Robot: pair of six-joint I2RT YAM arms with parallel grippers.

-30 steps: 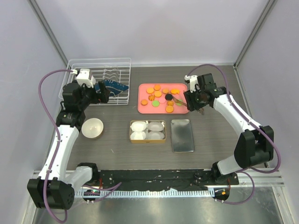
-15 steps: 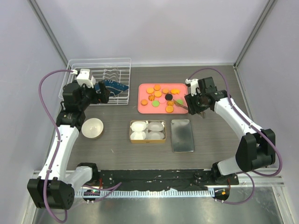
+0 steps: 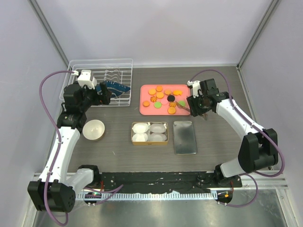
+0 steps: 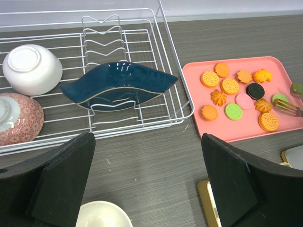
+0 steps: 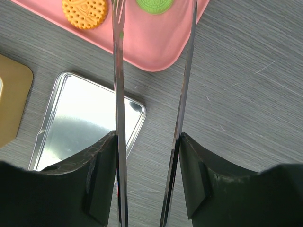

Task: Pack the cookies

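Note:
The cookies (image 3: 163,97) lie scattered on a pink tray (image 3: 184,111): mostly orange (image 4: 229,86), some green (image 4: 233,111), one black (image 4: 256,90) and one pale pink (image 4: 244,100). My right gripper (image 3: 195,105) hangs over the tray's right edge, shut on metal tongs (image 5: 118,94). The two tong blades run up between its fingers (image 5: 147,142). The tong tips (image 4: 286,108) reach among the right-hand cookies, near a green one (image 5: 155,4) and an orange one (image 5: 85,12). Nothing shows between the tips. My left gripper (image 3: 102,94) is open and empty (image 4: 147,142) beside the dish rack.
A gold tin (image 3: 133,132) holding white paper cups sits in front of the tray, with its silver lid (image 3: 185,137) to the right. The white wire dish rack (image 3: 100,66) at the back left holds a blue dish (image 4: 118,85) and bowls. A cream bowl (image 3: 93,129) stands by the left arm.
My right wrist has lowered slightly, still holding the tongs over the tray. The left arm has not moved.

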